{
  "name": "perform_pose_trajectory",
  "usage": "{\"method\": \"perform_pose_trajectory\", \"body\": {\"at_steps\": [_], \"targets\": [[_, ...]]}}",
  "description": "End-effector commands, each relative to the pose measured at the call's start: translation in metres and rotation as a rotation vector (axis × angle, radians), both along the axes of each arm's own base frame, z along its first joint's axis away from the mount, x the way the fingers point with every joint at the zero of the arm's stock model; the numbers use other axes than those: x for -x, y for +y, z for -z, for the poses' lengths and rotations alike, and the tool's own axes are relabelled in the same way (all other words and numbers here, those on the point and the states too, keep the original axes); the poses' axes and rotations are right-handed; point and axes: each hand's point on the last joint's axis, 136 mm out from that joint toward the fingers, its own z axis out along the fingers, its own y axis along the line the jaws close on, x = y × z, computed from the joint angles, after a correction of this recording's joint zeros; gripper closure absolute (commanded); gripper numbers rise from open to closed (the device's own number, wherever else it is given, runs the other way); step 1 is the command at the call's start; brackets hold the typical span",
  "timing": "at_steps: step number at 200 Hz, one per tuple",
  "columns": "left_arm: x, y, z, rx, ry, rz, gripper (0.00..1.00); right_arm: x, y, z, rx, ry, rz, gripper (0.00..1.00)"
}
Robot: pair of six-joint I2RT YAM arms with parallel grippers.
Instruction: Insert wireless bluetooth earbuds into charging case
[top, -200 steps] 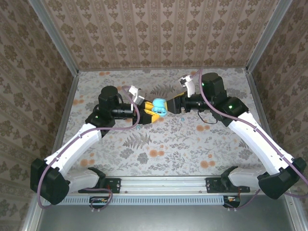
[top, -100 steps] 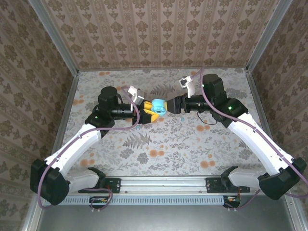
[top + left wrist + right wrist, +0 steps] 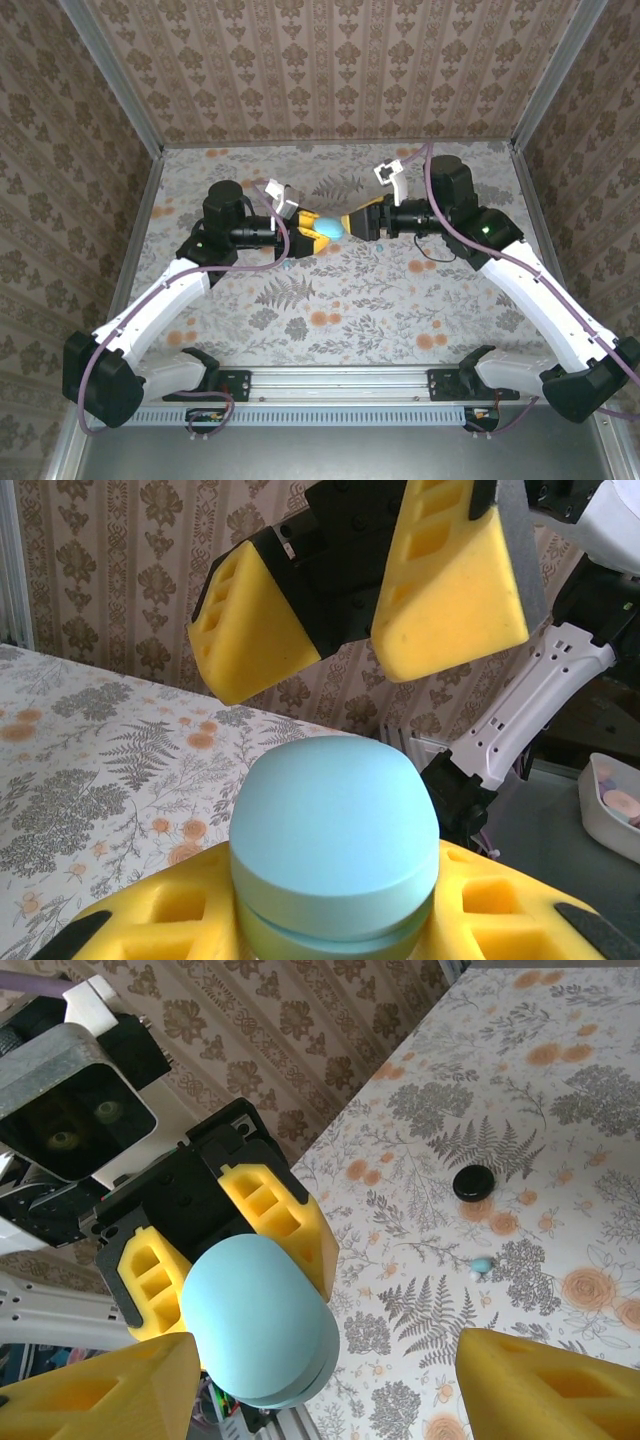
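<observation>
From above, the left gripper [image 3: 308, 236] clamps the pale-blue rounded plastic charging case [image 3: 328, 227], the right gripper [image 3: 356, 222] spread apart just beside it; the left wrist view sets the right gripper's yellow foam pads [image 3: 455, 590] beyond the case; the right wrist view shows a tiny teal earbud [image 3: 481, 1265] on the floral table [image 3: 560, 1110] near a small black round piece [image 3: 473, 1182].

From above and behind the arm bases, looks steeply down from far off over the whole table [image 3: 400, 300]. From the left wrist, faces the right gripper [image 3: 330, 670] at close range. From the right wrist, faces the left gripper [image 3: 240, 1290]. Shares the charging case [image 3: 328, 227] across all three.
</observation>
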Motion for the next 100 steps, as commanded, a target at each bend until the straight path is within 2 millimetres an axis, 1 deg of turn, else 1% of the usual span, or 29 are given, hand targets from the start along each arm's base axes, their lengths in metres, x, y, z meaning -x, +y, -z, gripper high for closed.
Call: {"method": "perform_pose_trajectory", "body": {"at_steps": [1, 19, 35, 38, 41, 73, 100], "targets": [[0.005, 0.005, -0.011, 0.031, -0.046, 0.011, 0.88, 0.016, 0.005, -0.009, 0.028, -0.097, -0.072, 0.3], [0.008, 0.005, -0.013, 0.035, -0.038, 0.038, 0.88, 0.022, 0.01, -0.004, 0.082, -0.158, -0.107, 0.27], [0.011, 0.004, -0.014, 0.037, -0.032, 0.053, 0.88, 0.022, 0.013, -0.004, 0.109, -0.199, -0.12, 0.26], [0.011, 0.004, -0.015, 0.038, -0.034, 0.054, 0.88, 0.022, 0.013, 0.001, 0.127, -0.182, -0.123, 0.26], [0.011, 0.004, -0.015, 0.038, -0.032, 0.055, 0.88, 0.022, 0.014, 0.002, 0.134, -0.181, -0.125, 0.26], [0.015, 0.005, -0.015, 0.042, -0.037, 0.064, 0.88, 0.012, 0.02, 0.009, 0.182, -0.173, -0.125, 0.26], [0.017, 0.006, -0.012, 0.034, -0.034, 0.07, 0.88, -0.005, 0.015, 0.01, 0.223, -0.167, -0.044, 0.26]]}}
